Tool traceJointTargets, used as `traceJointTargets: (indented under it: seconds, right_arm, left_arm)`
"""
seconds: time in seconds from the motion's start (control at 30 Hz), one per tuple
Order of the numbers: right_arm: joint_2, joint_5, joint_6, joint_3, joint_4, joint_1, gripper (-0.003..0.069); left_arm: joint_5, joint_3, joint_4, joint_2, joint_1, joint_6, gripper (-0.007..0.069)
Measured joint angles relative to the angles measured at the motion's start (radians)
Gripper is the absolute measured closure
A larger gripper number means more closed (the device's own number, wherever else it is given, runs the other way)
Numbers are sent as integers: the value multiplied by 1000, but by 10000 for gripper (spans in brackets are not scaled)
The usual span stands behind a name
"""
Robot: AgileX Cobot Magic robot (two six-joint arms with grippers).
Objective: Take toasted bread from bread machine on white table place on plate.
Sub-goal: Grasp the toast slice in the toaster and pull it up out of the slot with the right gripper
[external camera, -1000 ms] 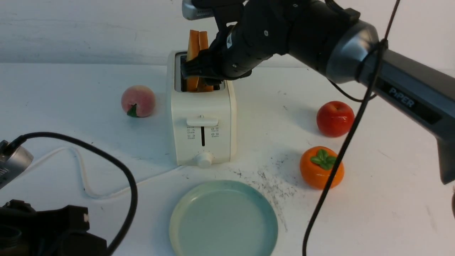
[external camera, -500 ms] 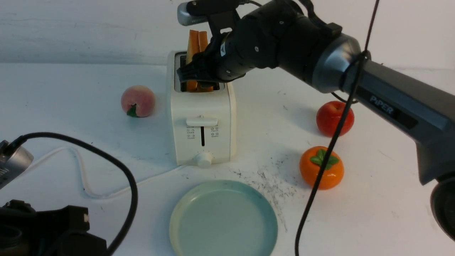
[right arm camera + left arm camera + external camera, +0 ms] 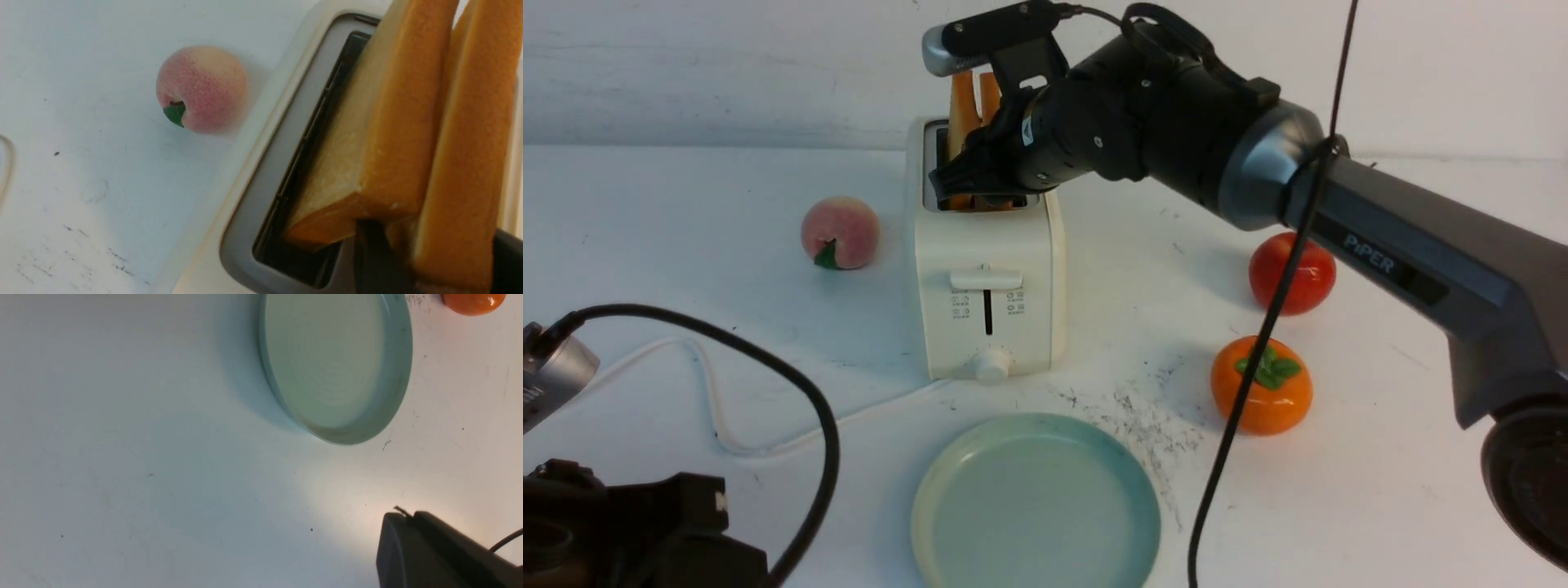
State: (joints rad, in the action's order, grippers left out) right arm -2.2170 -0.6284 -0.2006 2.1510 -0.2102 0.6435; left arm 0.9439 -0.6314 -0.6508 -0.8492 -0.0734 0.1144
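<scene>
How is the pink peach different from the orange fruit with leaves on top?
The peach is pale pink; the orange fruit is shiny orange. The peach lies left of the toaster, the orange fruit right, nearer the plate. The peach's leaf sits low; the orange fruit's is on top. Both are round, on the table.

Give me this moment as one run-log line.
phase: grasp | right pincer: closing on one toasted bread slice in bread machine | second slice: in slot | plate: empty
</scene>
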Motion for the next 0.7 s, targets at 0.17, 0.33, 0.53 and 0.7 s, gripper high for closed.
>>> traceJointTargets:
  seconds: [0.17, 0.33, 0.53, 0.7]
  right_arm:
    - [-1, 4, 0, 0, -6, 0, 524]
    - [16, 0, 0, 0, -48, 0, 552]
    - [86, -1, 0, 0, -97, 0, 552]
    - [171, -35, 0, 0, -118, 0, 552]
  left_arm:
    - [4, 0, 1, 0, 0, 0, 622]
    - [11, 0, 1, 0, 0, 0, 617]
    - [11, 0, 1, 0, 0, 0, 609]
    - [12, 0, 2, 0, 0, 0, 606]
